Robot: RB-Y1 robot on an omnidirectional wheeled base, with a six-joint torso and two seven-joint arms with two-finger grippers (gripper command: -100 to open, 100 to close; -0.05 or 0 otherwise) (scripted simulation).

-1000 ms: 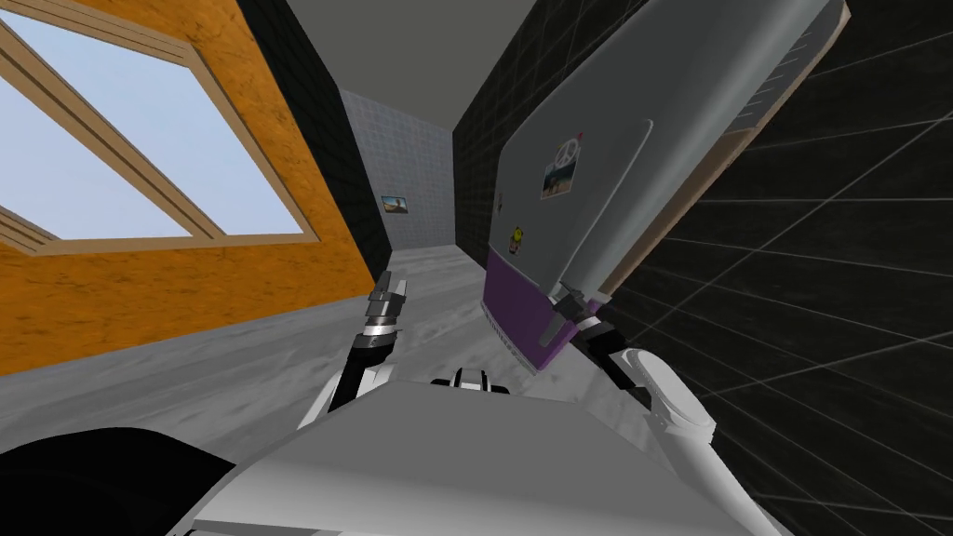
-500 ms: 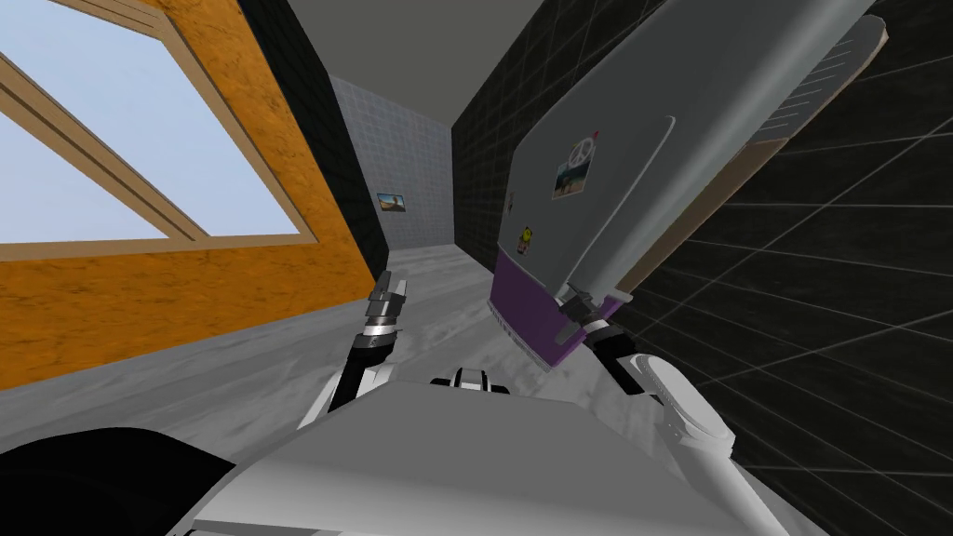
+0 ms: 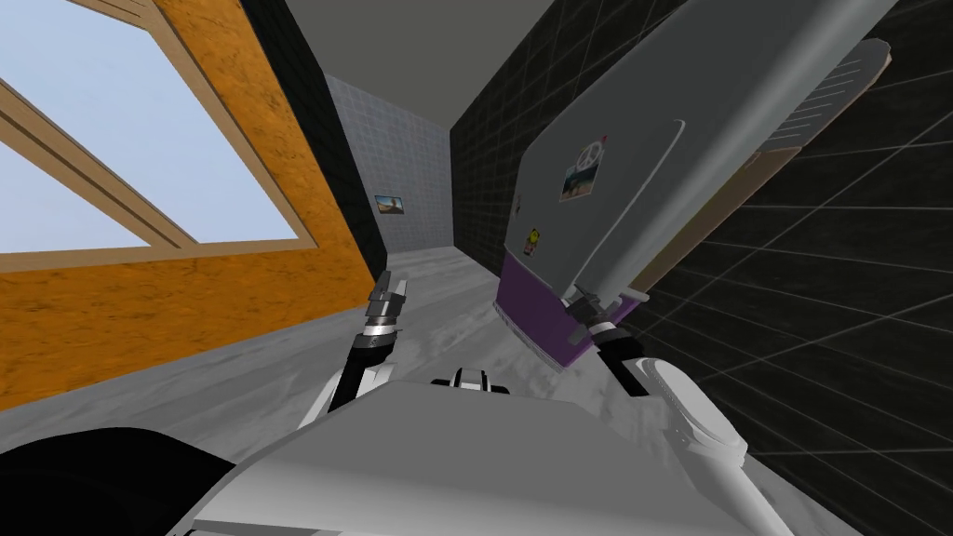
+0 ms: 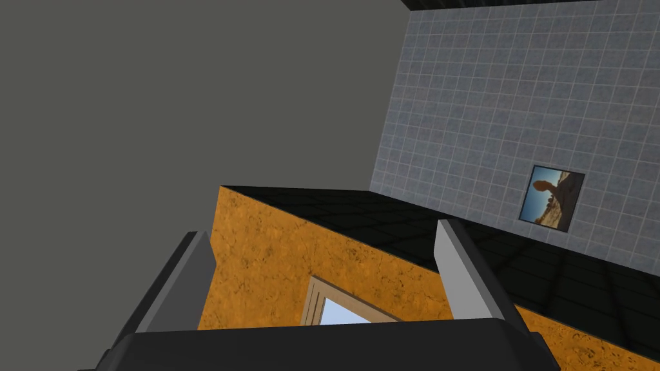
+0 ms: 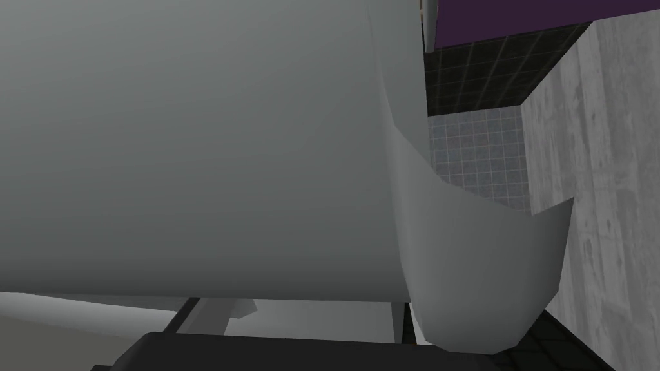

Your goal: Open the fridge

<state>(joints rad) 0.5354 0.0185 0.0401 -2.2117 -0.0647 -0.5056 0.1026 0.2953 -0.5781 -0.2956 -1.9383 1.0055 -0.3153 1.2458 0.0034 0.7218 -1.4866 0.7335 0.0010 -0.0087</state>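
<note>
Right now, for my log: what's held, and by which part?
Right gripper grips the lower end of the long grey handle on the grey fridge door; left gripper holds nothing.

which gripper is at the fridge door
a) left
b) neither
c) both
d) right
d: the right gripper is up against the lower end of the grey fridge door, while the left gripper is raised well apart from it with its fingers open.
</note>
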